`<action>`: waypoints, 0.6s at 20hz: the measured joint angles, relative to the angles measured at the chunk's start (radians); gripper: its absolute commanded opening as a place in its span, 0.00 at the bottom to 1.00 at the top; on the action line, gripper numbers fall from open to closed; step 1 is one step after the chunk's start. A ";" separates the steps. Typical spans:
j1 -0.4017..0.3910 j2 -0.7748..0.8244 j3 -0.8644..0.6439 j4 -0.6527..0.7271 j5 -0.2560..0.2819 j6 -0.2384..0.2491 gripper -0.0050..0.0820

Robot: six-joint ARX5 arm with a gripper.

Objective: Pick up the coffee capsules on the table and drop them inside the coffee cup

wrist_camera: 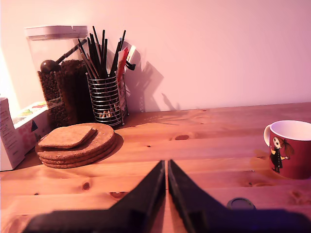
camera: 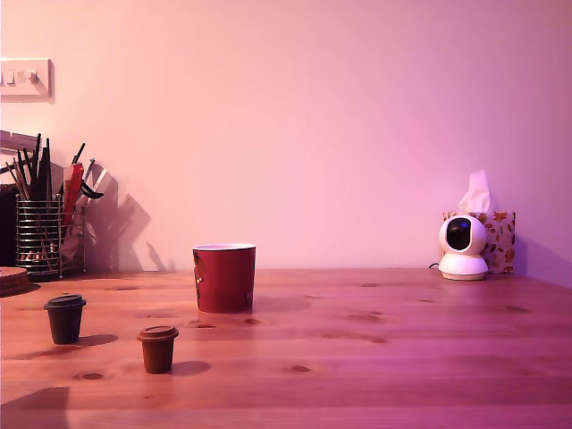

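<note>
On the table [camera: 402, 340], the red coffee cup [camera: 224, 278] stands upright near the middle of the exterior view. To its left there, nearer the front, stand the two coffee capsules: a near-black one [camera: 64, 318] and a brown one [camera: 158, 348]. The arm does not show in that view. In the wrist view my gripper [wrist_camera: 166, 165] is shut, its black fingers [wrist_camera: 146, 194] together with nothing between them, well above the wood. The cup [wrist_camera: 290, 148] stands to one side of it. Beside one finger, a dark round capsule top [wrist_camera: 240, 203] peeks out, mostly hidden.
Against the wall stand a wire mesh pen holder [camera: 37, 237] [wrist_camera: 106, 99], a jar of coffee beans [wrist_camera: 60, 77], a stack of cork coasters [wrist_camera: 77, 143] and a white carton [wrist_camera: 9, 133]. A white camera [camera: 463, 246] and a tissue box [camera: 499, 239] sit at the exterior view's back right.
</note>
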 measured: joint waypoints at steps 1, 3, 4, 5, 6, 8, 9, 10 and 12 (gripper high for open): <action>0.015 -0.003 0.008 -0.031 0.049 -0.023 0.04; 0.034 -0.005 0.060 -0.099 0.118 -0.089 0.04; 0.037 -0.005 0.083 -0.093 0.120 -0.093 0.04; 0.037 -0.005 0.098 -0.088 0.124 -0.094 0.04; 0.037 -0.005 0.101 -0.085 0.127 -0.094 0.04; 0.037 -0.005 0.101 -0.086 0.131 -0.107 0.04; 0.037 -0.005 0.101 -0.072 0.142 -0.129 0.04; 0.037 -0.005 0.101 -0.058 0.163 -0.130 0.04; 0.037 -0.005 0.101 -0.042 0.227 -0.172 0.04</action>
